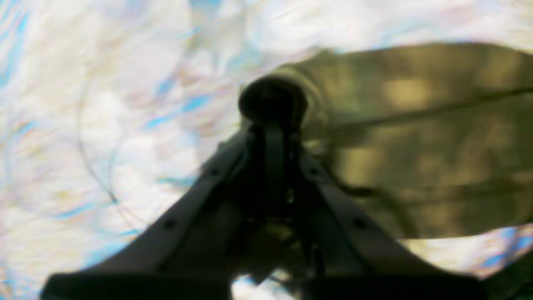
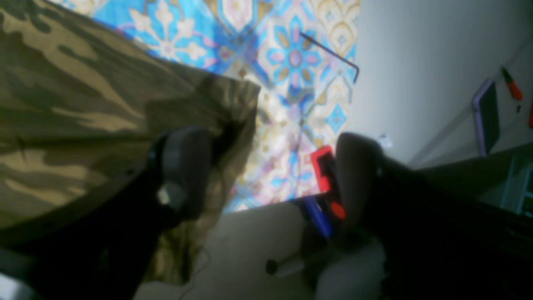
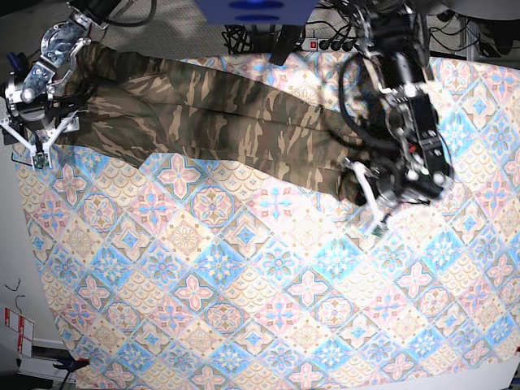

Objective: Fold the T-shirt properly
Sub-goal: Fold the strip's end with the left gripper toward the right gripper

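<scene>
The camouflage T-shirt (image 3: 219, 122) lies stretched in a long band across the far part of the tablecloth (image 3: 244, 292), from far left to mid right. My left gripper (image 3: 361, 188) is at its right end. In the blurred left wrist view its fingers (image 1: 272, 100) are pressed together at the edge of the shirt (image 1: 416, 137). My right gripper (image 3: 39, 138) is at the shirt's left end, past the table's left edge. In the right wrist view it (image 2: 270, 166) is open wide, with a corner of the shirt (image 2: 83, 108) draped over one finger (image 2: 183, 166).
A thin bent black rod (image 2: 333, 54) lies on the tablecloth (image 2: 291, 58) near its edge. A red tool and blue pens (image 2: 325, 175) sit below on the grey floor side. Cables and a power strip (image 3: 325, 41) run along the far edge.
</scene>
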